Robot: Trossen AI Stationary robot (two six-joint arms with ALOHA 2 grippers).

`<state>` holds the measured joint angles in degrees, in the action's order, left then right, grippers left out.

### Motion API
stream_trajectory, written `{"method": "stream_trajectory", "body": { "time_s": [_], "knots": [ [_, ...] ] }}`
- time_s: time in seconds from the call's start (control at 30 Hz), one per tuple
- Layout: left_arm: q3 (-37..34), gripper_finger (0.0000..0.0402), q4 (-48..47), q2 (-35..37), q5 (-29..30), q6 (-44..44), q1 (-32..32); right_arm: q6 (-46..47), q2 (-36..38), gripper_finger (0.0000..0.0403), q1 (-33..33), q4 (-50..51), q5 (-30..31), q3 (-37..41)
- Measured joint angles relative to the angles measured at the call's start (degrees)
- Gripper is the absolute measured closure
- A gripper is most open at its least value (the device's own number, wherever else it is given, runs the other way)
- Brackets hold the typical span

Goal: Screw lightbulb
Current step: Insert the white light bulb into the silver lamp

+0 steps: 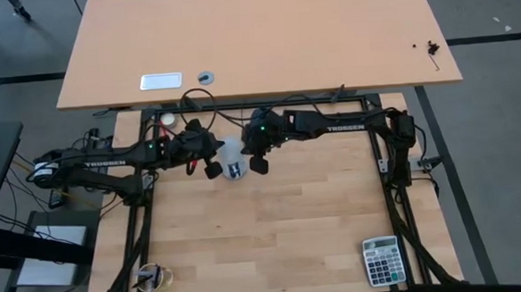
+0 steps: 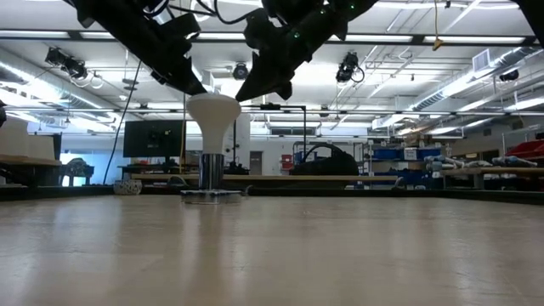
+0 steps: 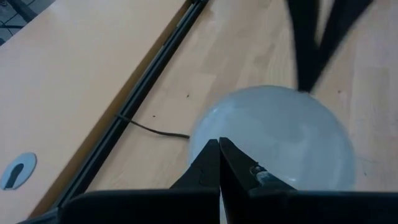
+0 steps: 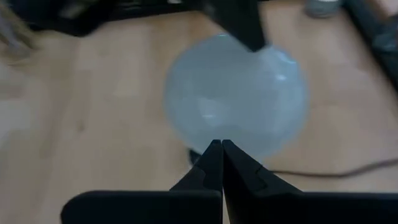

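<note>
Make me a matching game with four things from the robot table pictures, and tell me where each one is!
Things:
1. lightbulb
2. calculator
3. left gripper
4. right gripper

Places:
A. near corner of the table, on the right arm's side
B. beside the bulb, on the picture's left in the high view
C. standing upright on its socket, wide face up
D. beside the bulb, on the picture's right in the high view

Pairs: 1-C, 2-A, 3-B, 4-D
</note>
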<state>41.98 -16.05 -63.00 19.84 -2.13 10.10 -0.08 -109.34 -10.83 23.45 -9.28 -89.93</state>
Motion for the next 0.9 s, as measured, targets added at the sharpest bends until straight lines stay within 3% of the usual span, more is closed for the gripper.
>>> {"method": "stream_trajectory", "body": {
  "time_s": [0.2, 0.5, 0.9],
  "knots": [
    [0.0, 0.0402, 0.3, -0.1, 0.1, 0.0, 0.1, 0.0, 0.1, 0.0394, 0.7, 1.3, -2.0, 0.5],
    [0.0, 0.0402, 0.3, -0.1, -0.1, -0.2, 0.1, -0.1, 1.6, 0.0394, 0.0, 0.9, 7.6, 0.3],
    [0.4, 0.0402, 0.4, 0.8, -0.7, -1.5, 0.0, -0.1, 1.5, 0.0394, -0.1, -0.5, 8.1, 0.2]
  ]
}}
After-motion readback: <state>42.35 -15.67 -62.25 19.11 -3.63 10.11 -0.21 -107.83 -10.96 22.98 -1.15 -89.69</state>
